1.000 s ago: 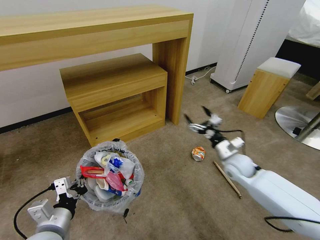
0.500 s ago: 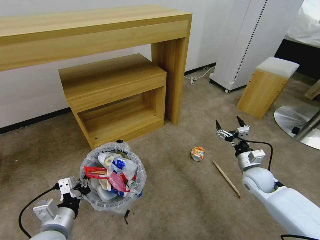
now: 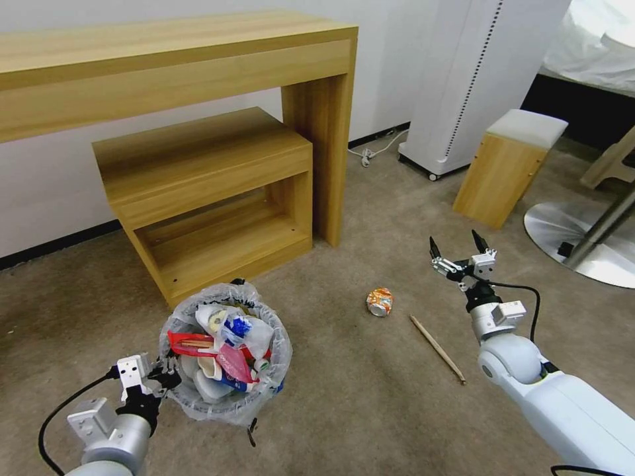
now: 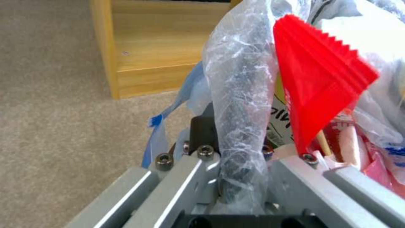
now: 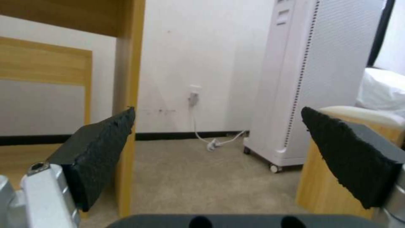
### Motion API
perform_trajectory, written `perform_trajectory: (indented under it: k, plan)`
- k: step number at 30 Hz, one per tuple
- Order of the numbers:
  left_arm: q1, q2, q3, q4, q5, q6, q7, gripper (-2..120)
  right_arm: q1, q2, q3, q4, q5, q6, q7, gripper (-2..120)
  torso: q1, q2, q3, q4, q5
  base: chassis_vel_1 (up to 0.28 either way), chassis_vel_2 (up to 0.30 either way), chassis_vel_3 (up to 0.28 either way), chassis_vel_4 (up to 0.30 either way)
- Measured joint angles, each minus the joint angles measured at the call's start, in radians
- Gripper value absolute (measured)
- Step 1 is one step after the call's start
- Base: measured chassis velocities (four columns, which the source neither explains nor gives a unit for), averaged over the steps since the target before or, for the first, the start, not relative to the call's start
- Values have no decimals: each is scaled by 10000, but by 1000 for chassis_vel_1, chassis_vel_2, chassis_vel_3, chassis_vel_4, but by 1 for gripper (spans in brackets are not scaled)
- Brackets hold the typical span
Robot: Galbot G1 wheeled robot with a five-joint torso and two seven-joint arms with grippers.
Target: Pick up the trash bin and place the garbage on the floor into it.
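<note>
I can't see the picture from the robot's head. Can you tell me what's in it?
The left gripper holds the rim of a full trash bin on beige carpet. The right gripper is open in the air, past a crushed orange can and a wooden stick.

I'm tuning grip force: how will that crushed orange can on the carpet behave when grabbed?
The crushed can looks dented and thin-walled, so probably light and likely to deform further under a firm squeeze. Its crumpled shape on the carpet should keep it from rolling much.
</note>
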Motion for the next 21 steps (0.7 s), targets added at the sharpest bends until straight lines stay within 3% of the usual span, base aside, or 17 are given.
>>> perform_trajectory:
  k: [21]
  plan:
    - [179,-313,19,-161,563,-134,229,1,238,371,-11,-466,155,379,-371,100,0,0,0,1,1,0,0,0,0]
